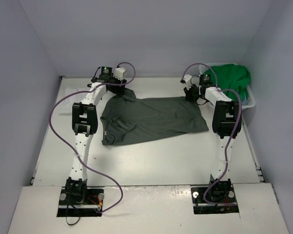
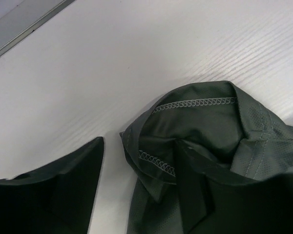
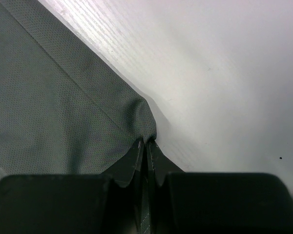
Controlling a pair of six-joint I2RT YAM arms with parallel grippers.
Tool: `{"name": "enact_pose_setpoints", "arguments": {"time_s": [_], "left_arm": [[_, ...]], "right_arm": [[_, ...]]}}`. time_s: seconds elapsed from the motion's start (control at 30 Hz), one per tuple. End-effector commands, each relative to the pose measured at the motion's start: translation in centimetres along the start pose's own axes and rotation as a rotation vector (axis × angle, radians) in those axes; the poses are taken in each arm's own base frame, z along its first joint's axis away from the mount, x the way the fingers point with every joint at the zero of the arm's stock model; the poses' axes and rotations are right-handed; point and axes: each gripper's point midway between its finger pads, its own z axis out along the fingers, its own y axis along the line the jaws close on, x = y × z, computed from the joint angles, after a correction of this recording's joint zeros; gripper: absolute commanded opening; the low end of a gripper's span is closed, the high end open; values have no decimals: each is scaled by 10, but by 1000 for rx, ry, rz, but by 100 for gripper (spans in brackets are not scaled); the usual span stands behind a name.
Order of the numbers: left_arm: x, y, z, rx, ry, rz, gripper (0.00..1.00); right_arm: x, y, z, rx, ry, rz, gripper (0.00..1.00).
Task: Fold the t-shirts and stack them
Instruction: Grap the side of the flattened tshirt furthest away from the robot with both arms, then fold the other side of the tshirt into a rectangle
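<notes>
Right tool (image 3: 146,142) tight on dark grey shirt (image 3: 53,97) corner; left tool (image 2: 139,146) parted, empty.

The white table (image 1: 161,156) has a dark grey shirt (image 1: 151,119) spread flat across its middle, collar toward the left. A white basket (image 1: 250,99) sits in the far right corner.

Both arms reach long toward twelve o'clock. Left gripper (image 1: 122,87) sits out at eleven, wrist turned toward four, jaws standing apart. Right gripper (image 3: 145,144) is up at one, angled toward nine, fingers clamped tight together.
</notes>
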Motion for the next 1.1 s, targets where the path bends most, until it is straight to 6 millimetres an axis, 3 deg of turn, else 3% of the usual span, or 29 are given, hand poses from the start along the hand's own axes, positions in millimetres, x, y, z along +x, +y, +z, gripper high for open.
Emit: {"name": "enact_pose_setpoints", "arguments": {"time_s": [0.0,0.07,0.1,0.3,0.47,0.6,0.8,1.07], "left_arm": [[-38,3,-20,1,-83,11,50],[-38,-1,-19,22,-84,8,41],[-38,-2,-19,28,-85,5,29],[-34,-2,-20,29,-79,-2,0],[-46,8,-37,-21,-128,-9,0],[-66,19,-67,-69,-186,-18,0],[-74,11,-93,-54,-210,-28,0],[-76,1,-105,-33,-227,-44,0]], "right_arm": [[20,21,-11,-53,79,47,0],[21,21,-10,-54,83,47,0],[22,21,-10,-54,85,48,0],[29,25,-8,-59,98,53,0],[30,23,-12,-44,105,49,0],[26,22,-20,-10,96,49,0],[16,20,-33,44,83,36,0],[20,27,-35,68,89,34,0]]}}
